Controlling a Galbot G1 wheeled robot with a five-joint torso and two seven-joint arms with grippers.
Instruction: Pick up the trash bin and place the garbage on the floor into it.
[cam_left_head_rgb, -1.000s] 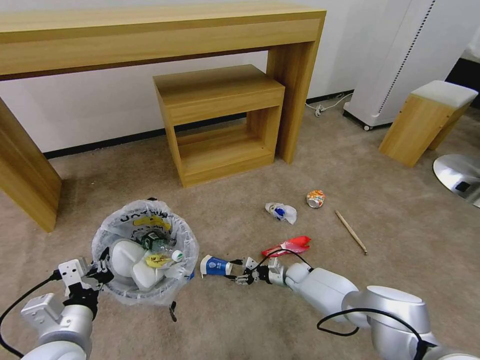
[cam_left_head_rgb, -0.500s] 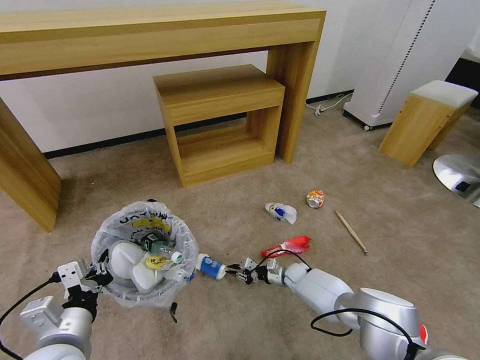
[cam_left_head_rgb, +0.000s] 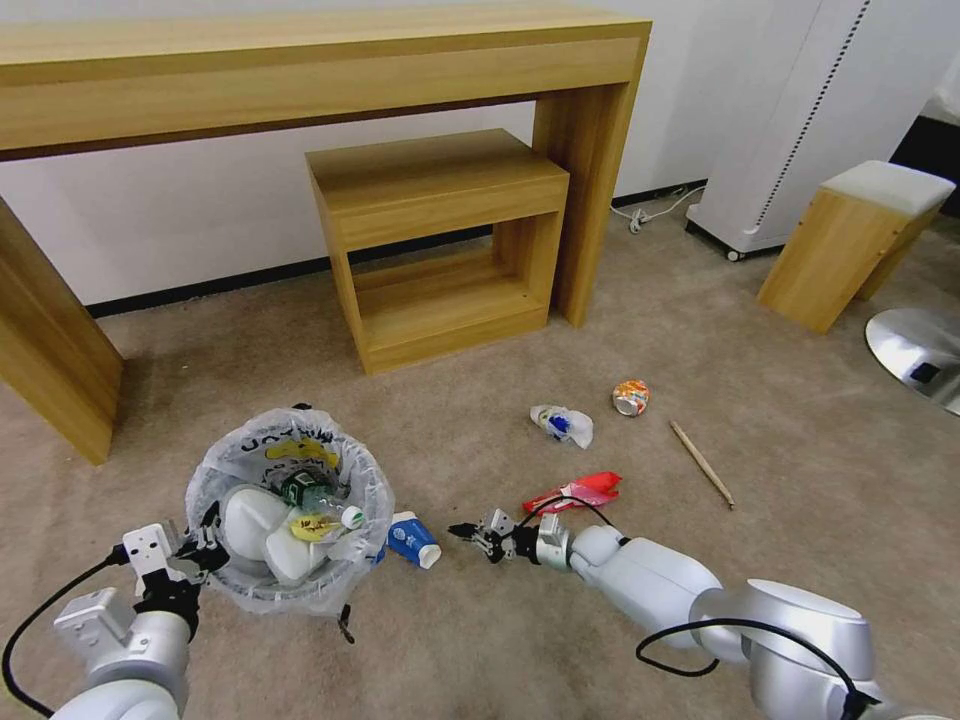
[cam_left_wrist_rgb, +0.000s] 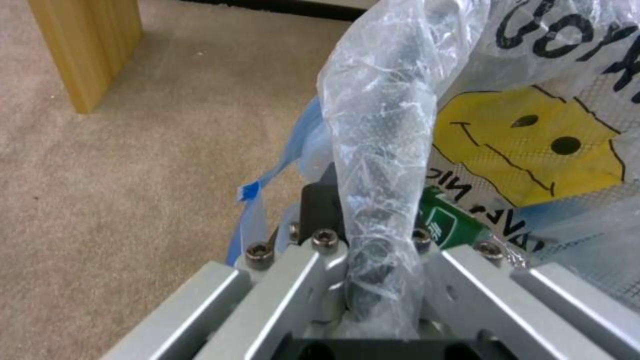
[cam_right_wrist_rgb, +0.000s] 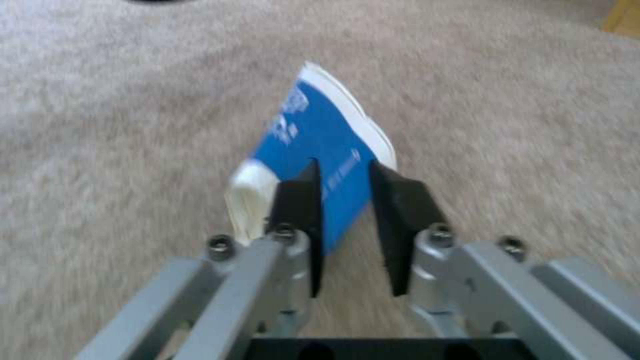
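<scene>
The cup (cam_left_head_rgb: 413, 540) is lying on the floor (cam_left_head_rgb: 480, 620) just beside the bin (cam_left_head_rgb: 290, 520), straight ahead of my right tool (cam_left_head_rgb: 470, 531), long axis across. That tool is narrow and empty; the left tool (cam_left_head_rgb: 197, 548) is gripping the bin's rim.

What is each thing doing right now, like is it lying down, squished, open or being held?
trash bin: upright, partly filled, rim held by the left gripper
left gripper: shut on the bin's bagged rim
right gripper: slightly open, holding nothing, low over the carpet
paper cup: on its side beside the bin, apart from the right gripper
orange can: crushed, on the carpet
red wrapper: lying flat
wooden stick: lying flat
</scene>
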